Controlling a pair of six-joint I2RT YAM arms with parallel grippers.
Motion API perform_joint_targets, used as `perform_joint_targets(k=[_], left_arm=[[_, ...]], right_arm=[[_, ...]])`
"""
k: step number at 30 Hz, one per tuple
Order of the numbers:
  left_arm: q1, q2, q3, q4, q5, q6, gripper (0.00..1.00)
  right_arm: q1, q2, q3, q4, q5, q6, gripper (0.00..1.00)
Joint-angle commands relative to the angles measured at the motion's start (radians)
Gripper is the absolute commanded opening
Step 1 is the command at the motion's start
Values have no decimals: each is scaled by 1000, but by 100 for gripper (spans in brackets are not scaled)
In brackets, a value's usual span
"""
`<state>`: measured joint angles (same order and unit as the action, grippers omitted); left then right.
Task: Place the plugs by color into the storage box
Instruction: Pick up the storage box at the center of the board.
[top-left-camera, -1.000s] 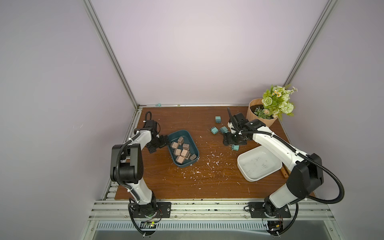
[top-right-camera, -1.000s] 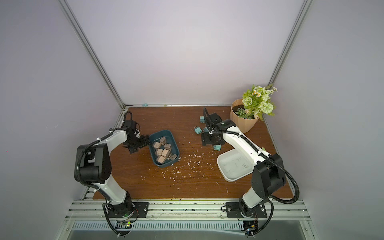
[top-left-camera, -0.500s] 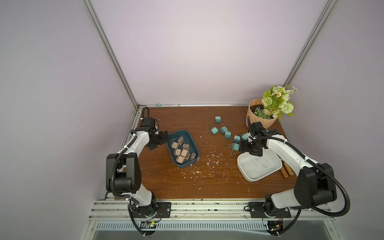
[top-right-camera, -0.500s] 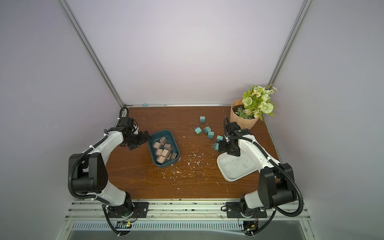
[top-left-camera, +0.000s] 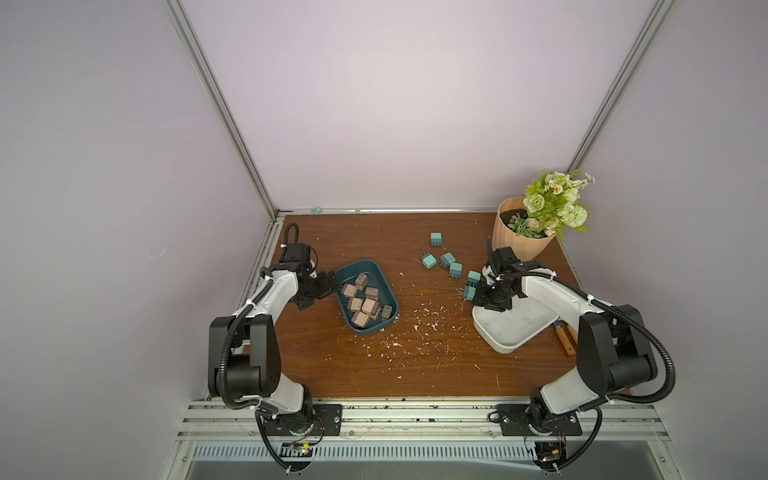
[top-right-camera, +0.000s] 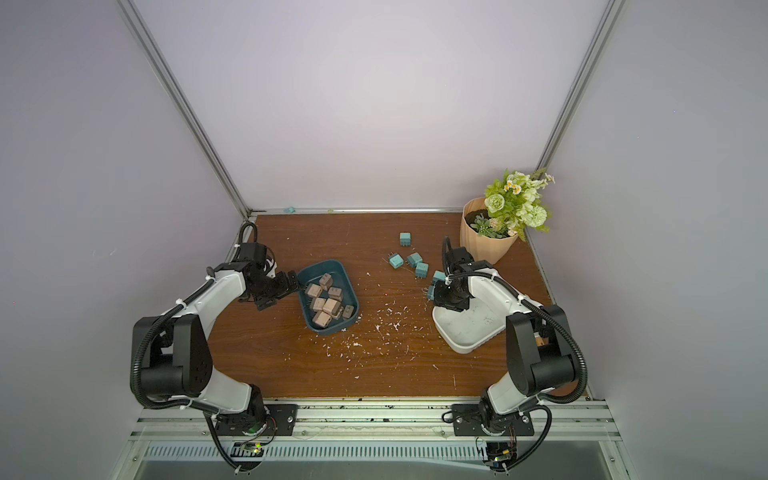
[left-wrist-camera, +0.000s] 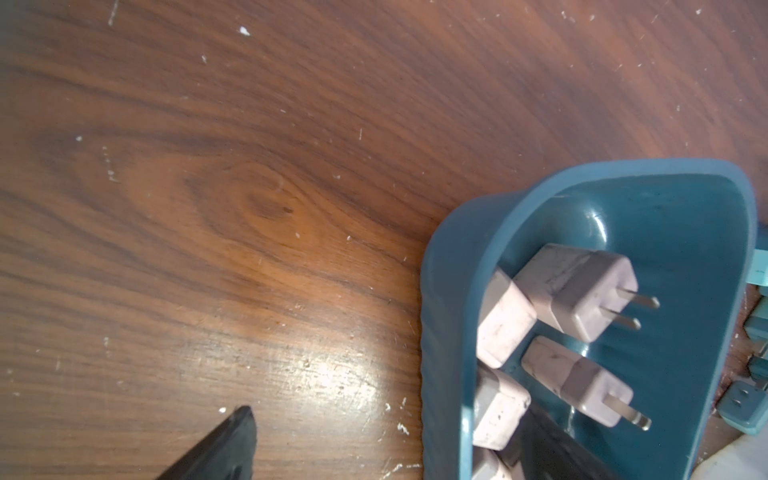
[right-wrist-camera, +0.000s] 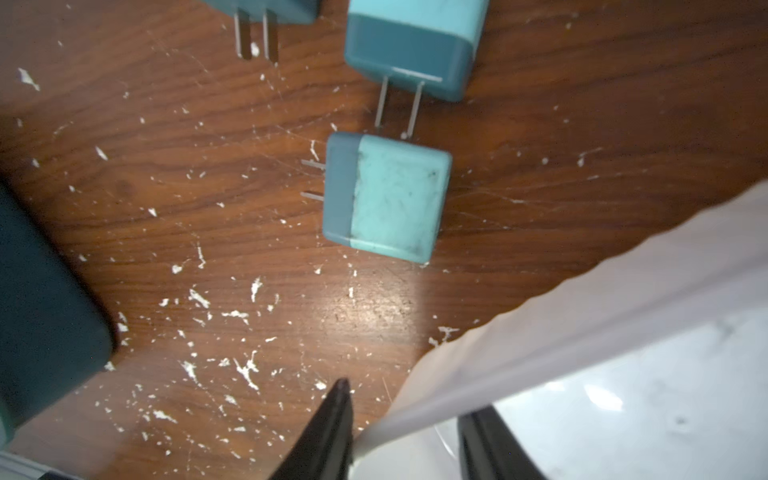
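Note:
Several pinkish-tan plugs (top-left-camera: 365, 305) (top-right-camera: 330, 305) (left-wrist-camera: 577, 291) lie in the dark teal storage box (top-left-camera: 384, 277) (top-right-camera: 348, 277) (left-wrist-camera: 449, 291). Several turquoise plugs (top-left-camera: 447, 259) (top-right-camera: 414, 259) (right-wrist-camera: 390, 195) lie loose on the table, two of them just beside the white storage box (top-left-camera: 519, 332) (top-right-camera: 473, 328) (right-wrist-camera: 623, 291). My left gripper (top-left-camera: 328, 291) (top-right-camera: 291, 291) (left-wrist-camera: 386, 411) is open and straddles the teal box's near rim, one finger inside and one on the table side. My right gripper (top-left-camera: 482, 303) (top-right-camera: 442, 303) (right-wrist-camera: 409, 399) is closing on the white box's rim.
A tan pot of green flowers (top-left-camera: 519, 237) (top-right-camera: 482, 241) stands at the back right, close behind the right arm. A wooden-handled tool (top-left-camera: 565, 336) lies to the right of the white box. White scraps (top-left-camera: 419, 328) (right-wrist-camera: 245, 365) litter the middle of the wooden table.
My right arm swung from over the turquoise plugs to the white box's corner, and its jaws are closing on the rim. My left gripper shifted slightly at the teal box's edge, still open.

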<state>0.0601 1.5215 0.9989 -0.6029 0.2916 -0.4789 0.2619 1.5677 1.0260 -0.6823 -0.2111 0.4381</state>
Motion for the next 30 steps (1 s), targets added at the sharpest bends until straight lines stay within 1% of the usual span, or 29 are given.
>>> perform_joint_targets(k=[1,7,12,14,17,21,25,28,30], left_arm=[[-3,-27,-20,-17,-6,-12,99],[-3,-30,-37,-12,-6,-7,99],[-3,-17,-32,-3,0,-1,99],[-3,-9,-28,1,3,1,99],[-6,3,-20,6,6,1,99],[-11,10,-6,7,7,-1,99],[-16,7,-2,9,5,-4,99],[-18,6,-2,8,3,-4,99],[-17,3,-4,9,5,-4,99]], right_arm=[[0,-2,-24,-5,22,2,34],[3,-73,-67,-53,33,10,22],[3,-194,-101,-114,74,26,10],[3,-247,-97,-128,71,27,9],[4,-308,-83,-135,26,18,8],[23,-340,-36,-155,15,21,4],[100,-318,72,-175,45,6,4],[197,-265,168,-181,103,-9,5],[269,-205,233,-191,131,-18,5]])
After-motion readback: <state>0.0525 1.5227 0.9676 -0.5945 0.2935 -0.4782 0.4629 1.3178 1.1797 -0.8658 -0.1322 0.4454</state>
